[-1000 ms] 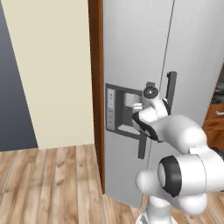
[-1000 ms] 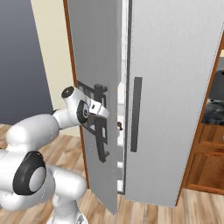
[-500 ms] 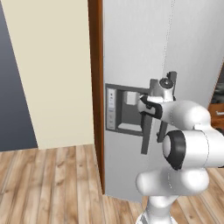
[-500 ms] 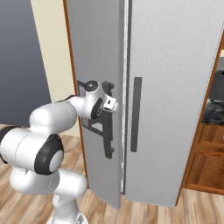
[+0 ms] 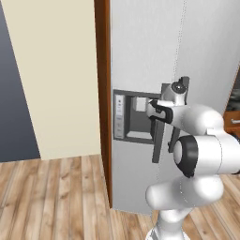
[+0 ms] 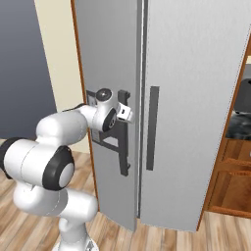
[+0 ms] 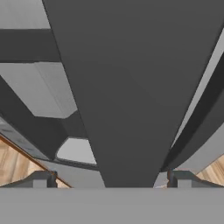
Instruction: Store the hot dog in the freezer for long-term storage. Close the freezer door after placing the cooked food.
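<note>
The freezer door [image 5: 140, 56] [image 6: 108, 49], a light grey panel with a dark dispenser recess [image 5: 133, 117], stands almost shut against the fridge, its lower edge a little proud of the plain fridge door [image 6: 196, 98]. My gripper [image 5: 159, 112] [image 6: 125, 115] [image 7: 111, 181] is open at the freezer door's dark vertical bar handle [image 5: 158, 140] [image 6: 124, 152] [image 7: 131, 87]. In the hand view the bar runs up between the two fingertips [image 7: 40, 180], with space on the left side. The freezer's inside and the hot dog are hidden behind the door.
A brown wooden panel [image 5: 102, 93] borders the fridge on the left, beside a cream wall [image 5: 56, 70]. Wooden floor [image 5: 47, 197] lies below. Brown cabinets [image 6: 235, 162] stand right of the fridge door, whose own dark handle [image 6: 152, 127] is close by.
The freezer door has swung from clearly ajar to nearly shut. My hand has travelled right with the handle, and the arm has folded in closer to the door.
</note>
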Robot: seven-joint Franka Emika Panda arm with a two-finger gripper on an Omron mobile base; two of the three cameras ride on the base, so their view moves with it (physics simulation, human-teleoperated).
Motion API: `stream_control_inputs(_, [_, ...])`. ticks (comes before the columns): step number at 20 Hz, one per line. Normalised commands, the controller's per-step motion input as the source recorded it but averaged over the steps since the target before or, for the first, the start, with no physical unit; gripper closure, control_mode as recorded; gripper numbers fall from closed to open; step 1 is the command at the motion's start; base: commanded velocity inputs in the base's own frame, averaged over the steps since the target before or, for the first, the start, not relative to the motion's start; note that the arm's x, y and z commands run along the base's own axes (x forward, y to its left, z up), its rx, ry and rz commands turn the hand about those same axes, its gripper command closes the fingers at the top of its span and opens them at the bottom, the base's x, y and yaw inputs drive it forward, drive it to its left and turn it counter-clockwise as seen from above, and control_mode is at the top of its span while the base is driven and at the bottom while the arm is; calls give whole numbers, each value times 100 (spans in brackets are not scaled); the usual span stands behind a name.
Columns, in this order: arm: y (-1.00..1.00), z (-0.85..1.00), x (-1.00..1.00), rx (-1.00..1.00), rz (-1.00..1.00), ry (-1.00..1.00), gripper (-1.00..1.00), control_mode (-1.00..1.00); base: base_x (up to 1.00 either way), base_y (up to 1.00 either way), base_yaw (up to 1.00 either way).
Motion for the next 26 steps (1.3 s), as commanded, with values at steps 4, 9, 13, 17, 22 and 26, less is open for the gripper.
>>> stream_control_inputs(4, [1,0,9,-1,0,-13,-100,-100,0,0,0])
stream_control_inputs(9, [-2,0,29,-6,0,-12,-100,-100,0,0,0])
stream_control_inputs(13, [-3,0,63,-7,0,-2,-100,-100,0,0,0])
stream_control_inputs(17, [-5,0,61,-10,0,0,-100,-100,0,0,0])
stream_control_inputs(22, [-1,0,42,-7,0,0,-100,-100,0,0,0])
stream_control_inputs(26, [-3,0,41,-1,0,-1,-100,-100,0,0,0])
